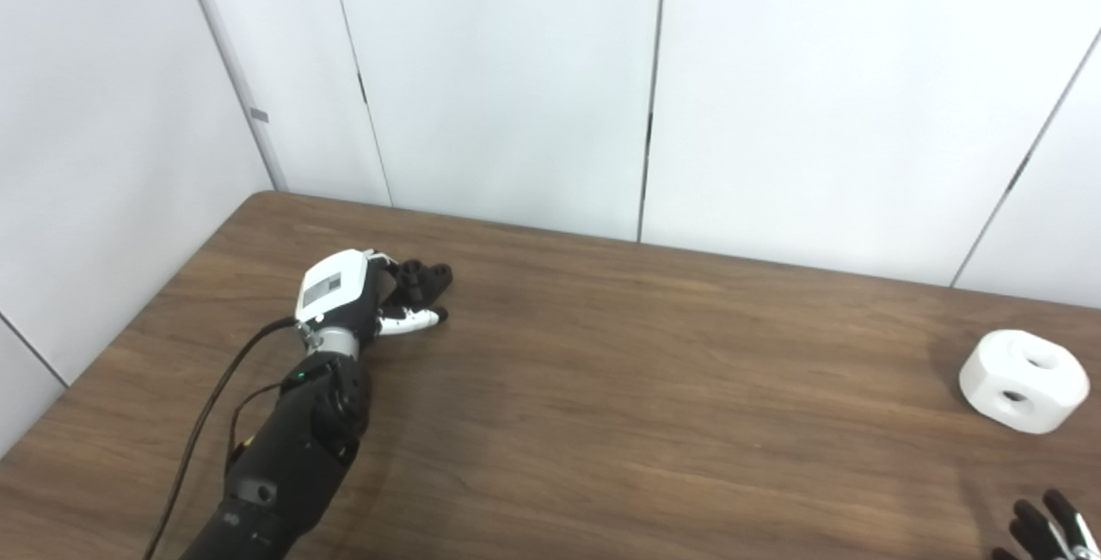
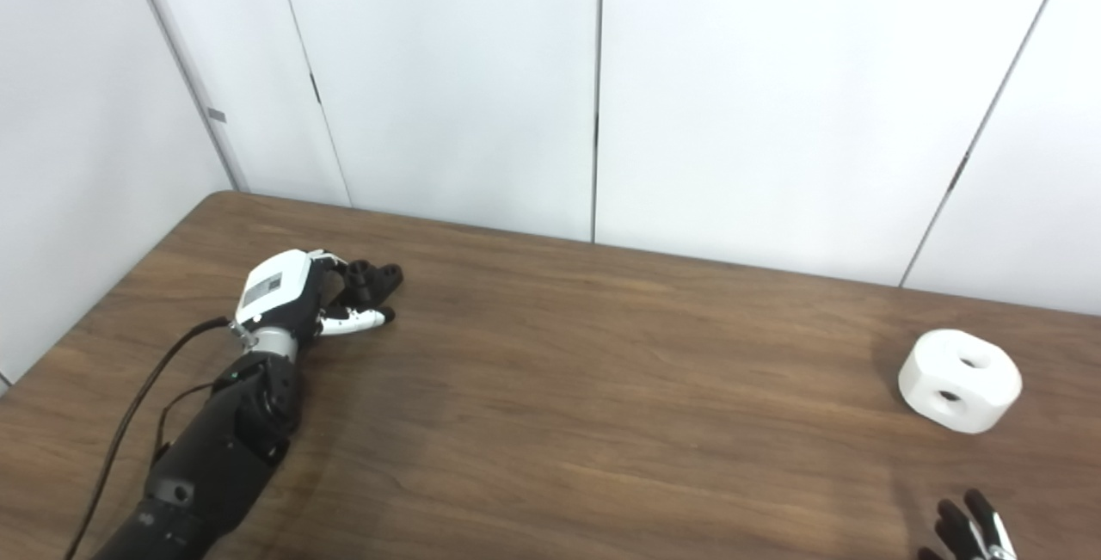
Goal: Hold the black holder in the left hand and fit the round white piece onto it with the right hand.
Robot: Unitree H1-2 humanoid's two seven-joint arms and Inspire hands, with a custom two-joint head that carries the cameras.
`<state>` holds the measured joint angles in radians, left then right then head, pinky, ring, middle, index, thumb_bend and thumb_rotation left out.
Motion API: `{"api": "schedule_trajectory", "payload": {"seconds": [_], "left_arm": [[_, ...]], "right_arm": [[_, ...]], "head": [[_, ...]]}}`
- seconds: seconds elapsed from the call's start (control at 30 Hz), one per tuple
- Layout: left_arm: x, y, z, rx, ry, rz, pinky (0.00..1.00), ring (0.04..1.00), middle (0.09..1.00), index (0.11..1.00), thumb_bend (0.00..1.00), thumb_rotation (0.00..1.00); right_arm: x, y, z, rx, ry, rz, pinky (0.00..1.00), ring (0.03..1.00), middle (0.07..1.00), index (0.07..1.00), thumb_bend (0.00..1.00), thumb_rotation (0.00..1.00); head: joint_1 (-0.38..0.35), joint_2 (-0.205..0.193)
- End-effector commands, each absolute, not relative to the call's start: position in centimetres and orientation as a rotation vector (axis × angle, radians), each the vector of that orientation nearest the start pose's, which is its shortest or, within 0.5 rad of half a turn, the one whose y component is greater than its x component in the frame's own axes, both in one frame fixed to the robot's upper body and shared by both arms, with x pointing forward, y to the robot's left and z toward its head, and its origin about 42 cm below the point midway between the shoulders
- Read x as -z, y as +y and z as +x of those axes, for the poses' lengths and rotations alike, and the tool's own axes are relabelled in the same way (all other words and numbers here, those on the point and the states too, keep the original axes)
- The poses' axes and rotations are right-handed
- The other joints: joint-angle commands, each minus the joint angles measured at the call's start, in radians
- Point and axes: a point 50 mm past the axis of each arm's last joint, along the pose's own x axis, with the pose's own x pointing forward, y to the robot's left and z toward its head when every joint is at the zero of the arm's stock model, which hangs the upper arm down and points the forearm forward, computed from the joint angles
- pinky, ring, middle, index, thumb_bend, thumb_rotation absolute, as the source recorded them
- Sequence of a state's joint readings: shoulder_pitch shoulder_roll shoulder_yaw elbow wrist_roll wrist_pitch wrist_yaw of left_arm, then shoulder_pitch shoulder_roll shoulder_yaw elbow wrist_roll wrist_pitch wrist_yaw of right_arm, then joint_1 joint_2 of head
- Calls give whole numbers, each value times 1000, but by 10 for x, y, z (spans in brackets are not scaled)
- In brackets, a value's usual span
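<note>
A wood-grain counter (image 1: pixel 602 388) carries a round white piece (image 1: pixel 1024 380), smooth and puck-shaped with two holes, at the far right. At the left, the left robot hand (image 1: pixel 361 298) rests on the counter, its fingers curled around the black holder (image 1: pixel 423 279). Only the dark fingertips of the right robot hand (image 2: pixel 968 530) show at the bottom edge, below the white piece and apart from it; the hand is open.
</note>
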<state>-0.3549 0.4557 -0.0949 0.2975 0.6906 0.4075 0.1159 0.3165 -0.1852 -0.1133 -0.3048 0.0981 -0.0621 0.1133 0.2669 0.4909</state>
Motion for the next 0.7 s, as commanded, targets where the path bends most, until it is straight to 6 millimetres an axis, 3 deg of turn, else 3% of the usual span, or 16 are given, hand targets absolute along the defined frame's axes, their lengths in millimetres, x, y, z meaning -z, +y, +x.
{"api": "schedule_trajectory", "payload": {"seconds": [0.0,0.67], "left_arm": [[-184,377,407,-388,162,1218,1000,960,900,699,826,395],[-182,379,407,-403,161,1235,1000,933,865,641,807,350]], "right_arm": [[-125,-299,172,7,-63,-134,867,947,945,972,527,1000],[-126,-299,169,12,-57,-143,868,946,942,971,544,1000]], "head": [[0,1],[-8,12]]}}
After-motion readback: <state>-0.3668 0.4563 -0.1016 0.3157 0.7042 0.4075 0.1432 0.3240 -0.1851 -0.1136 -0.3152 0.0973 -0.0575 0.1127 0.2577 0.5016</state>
